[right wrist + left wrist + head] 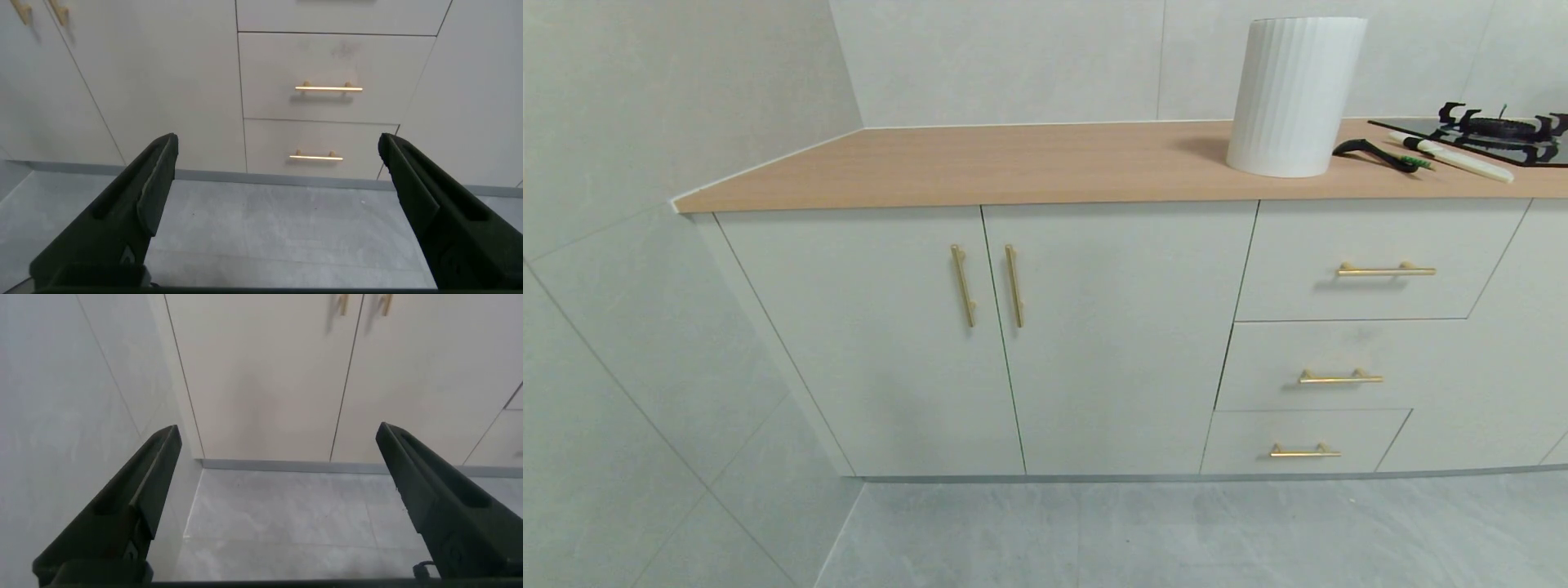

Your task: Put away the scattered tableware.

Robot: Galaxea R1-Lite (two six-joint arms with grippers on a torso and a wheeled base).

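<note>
Facing pale cabinet (pixel 890 351) with gold handles, doors and drawers closed. Wooden countertop (pixel 1013 163) on top. White ribbed container (pixel 1294 94) upright toward counter's right end. Left gripper (pixel 276 437) and right gripper (pixel 278 143) low over floor before cabinet, fingers spread wide, holding nothing. Black hob grate (pixel 1499 129) at far right. Tableware lies flat between container and grate: white knife (pixel 1462 158), black-handled utensil (pixel 1372 153).

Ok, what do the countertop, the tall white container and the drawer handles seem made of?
Countertop: wood or wood-look laminate, matte, faint grain. Tall white container: ceramic or plastic, matte, vertically ribbed; unclear which. Drawer handles: probably metal, brass-coloured, slim bars with slight sheen.
</note>
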